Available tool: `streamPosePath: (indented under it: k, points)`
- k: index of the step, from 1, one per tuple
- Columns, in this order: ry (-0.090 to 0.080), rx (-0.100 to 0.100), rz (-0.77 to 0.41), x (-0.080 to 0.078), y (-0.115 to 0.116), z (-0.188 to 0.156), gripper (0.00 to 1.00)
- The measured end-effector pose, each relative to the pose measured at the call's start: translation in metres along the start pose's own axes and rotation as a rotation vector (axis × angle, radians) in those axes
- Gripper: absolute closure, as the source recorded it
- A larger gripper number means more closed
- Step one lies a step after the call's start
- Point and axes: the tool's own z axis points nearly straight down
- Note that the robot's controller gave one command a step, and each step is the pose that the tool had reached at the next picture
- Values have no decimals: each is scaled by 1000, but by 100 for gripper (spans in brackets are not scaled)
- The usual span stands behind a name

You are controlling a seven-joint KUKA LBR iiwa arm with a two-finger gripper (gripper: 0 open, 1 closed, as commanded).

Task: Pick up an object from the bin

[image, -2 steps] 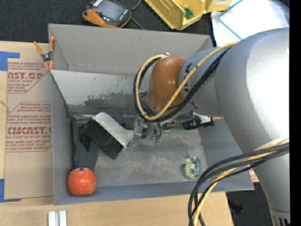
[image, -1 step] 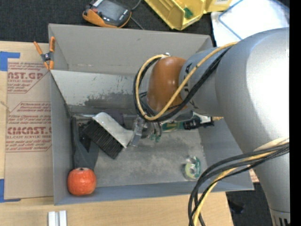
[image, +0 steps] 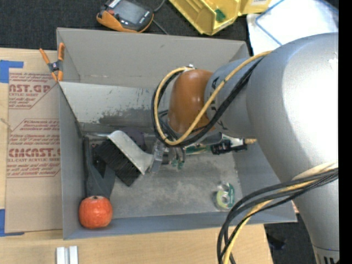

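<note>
Bin (image: 71, 147): grey metal with sloping walls. The floor is scuffed and darker along the foot of the back wall.
Arm (image: 297, 120): bulky and silver, coming in from the right and covering the bin's right side.
Wrist: an orange cover (image: 190, 100) with yellow and black cables (image: 159, 100) looped round it.
End effector (image: 160, 161): low in the bin, near the middle of the floor, pointing left. Its tip is just beside the lower right end of the pale strip.
End effector state: cannot tell how far open it is or whether it has hold of anything, because the tip is tangled up with small wiring.
Pale strip (image: 127, 149): flat and grey-white, with one end bent. It lies left of centre, slanting from upper left down to lower right, across the black block.
Black block (image: 113, 166): matte and angular, by the left wall. Its kind cannot be told.
Orange-red ball (image: 95, 212): round and fruit-like with a dark dimple on top. It sits in the front left corner, well apart from the end effector.
Greenish scrap (image: 224, 196): small, clear and crumpled, on the floor at front right, near the arm's edge.
Writing on the bin's things: cannot be made out.
</note>
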Motion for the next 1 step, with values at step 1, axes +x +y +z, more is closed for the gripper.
streamPosePath:
  k: [1]
  points:
    - [3,-1,-23,-14,-12,0,100]
